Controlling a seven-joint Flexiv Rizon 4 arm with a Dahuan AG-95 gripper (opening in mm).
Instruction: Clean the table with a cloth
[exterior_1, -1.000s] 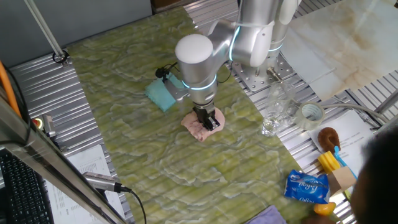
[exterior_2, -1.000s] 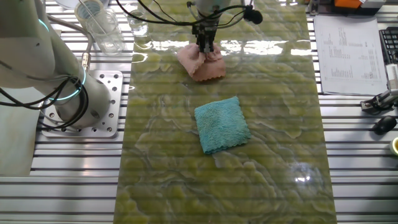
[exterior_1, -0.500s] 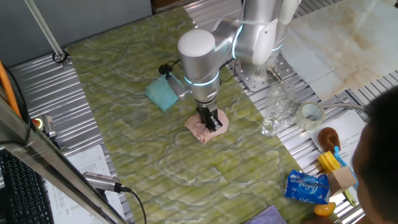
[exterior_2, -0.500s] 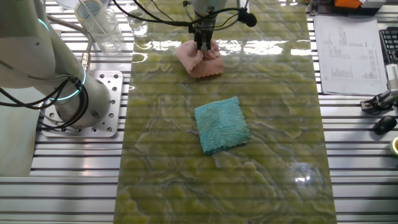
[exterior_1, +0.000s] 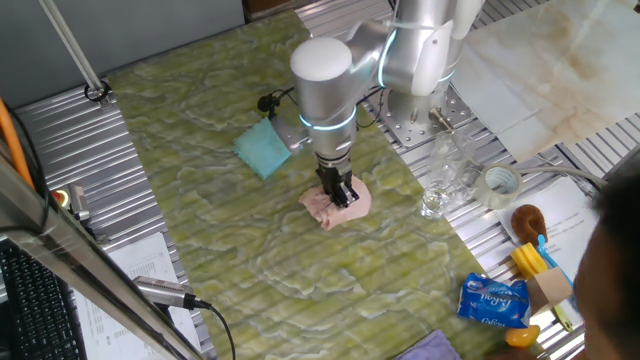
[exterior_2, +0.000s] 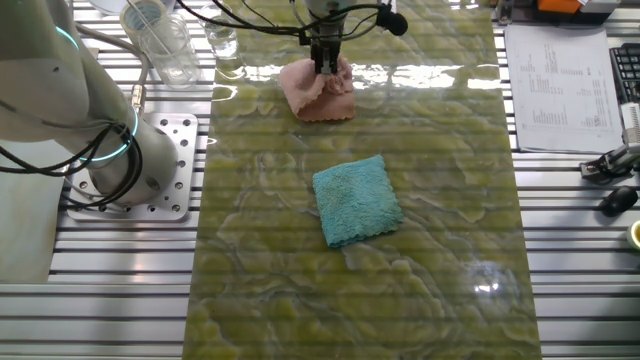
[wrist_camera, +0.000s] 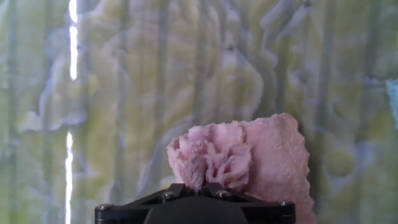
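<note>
Gripper (exterior_1: 343, 197) stands vertical over the table (exterior_1: 200, 130), jaws closed on a bunched fold of the pink cloth (exterior_1: 338, 205), the rest of which drapes onto the surface. Judged purpose: the pinch anchors the cloth so it drags as a wipe. A teal cloth (exterior_2: 357, 199) lies apart, untouched.

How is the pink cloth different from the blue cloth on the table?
The pink cloth is bunched up and wrinkly, while the teal-blue cloth lies spread out flat and square. The gripper is pinching the pink cloth, but nothing touches the teal-blue cloth. The pink cloth sits near the middle of the table; the teal-blue cloth is nearer one end. Both are small fluffy rags resting on the green wavy table.
</note>
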